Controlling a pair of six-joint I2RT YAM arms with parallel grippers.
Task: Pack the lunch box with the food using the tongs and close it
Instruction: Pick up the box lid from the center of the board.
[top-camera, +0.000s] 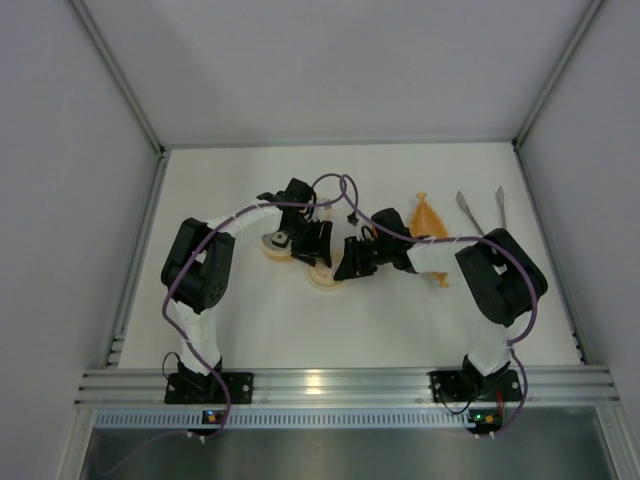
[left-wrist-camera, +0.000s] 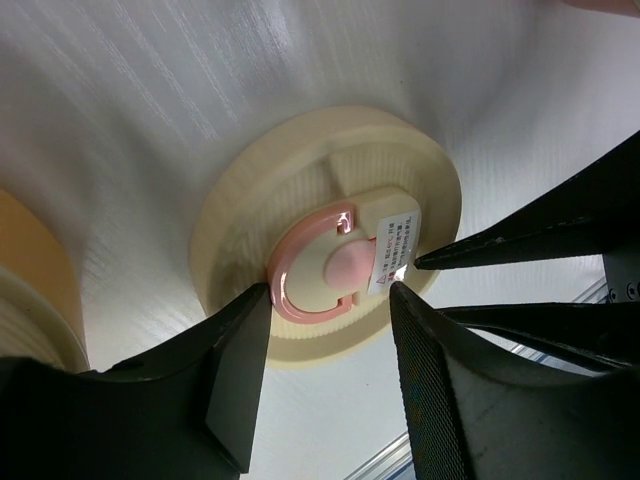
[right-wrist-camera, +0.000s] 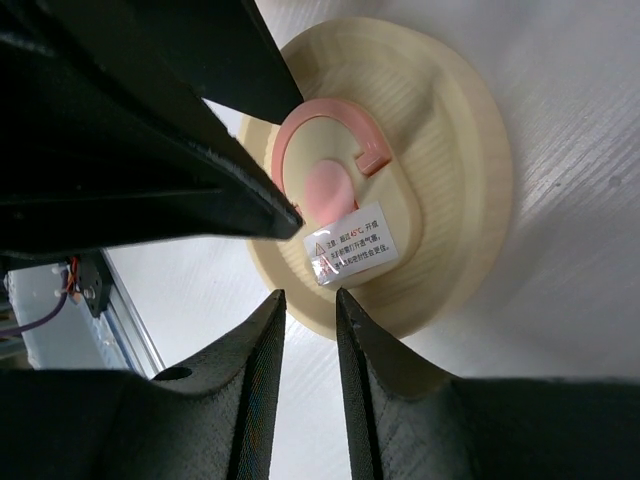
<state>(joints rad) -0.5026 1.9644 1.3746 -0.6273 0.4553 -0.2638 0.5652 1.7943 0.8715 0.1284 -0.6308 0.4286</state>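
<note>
Over the cream lid (left-wrist-camera: 300, 170), flat on the table (left-wrist-camera: 150, 100): straddling its pink ring (left-wrist-camera: 285, 265) with the left claw (left-wrist-camera: 330, 290), half open, gripping nothing; poised at its edge with the right claw (right-wrist-camera: 310, 295), barely parted, empty.

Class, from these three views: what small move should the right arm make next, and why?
Probably none: keep the right gripper at the lid's edge while the left one closes. The lid lies flat on the table, off the container; the left gripper hovers there too, both open and empty, while the tongs lie unheld.
</note>
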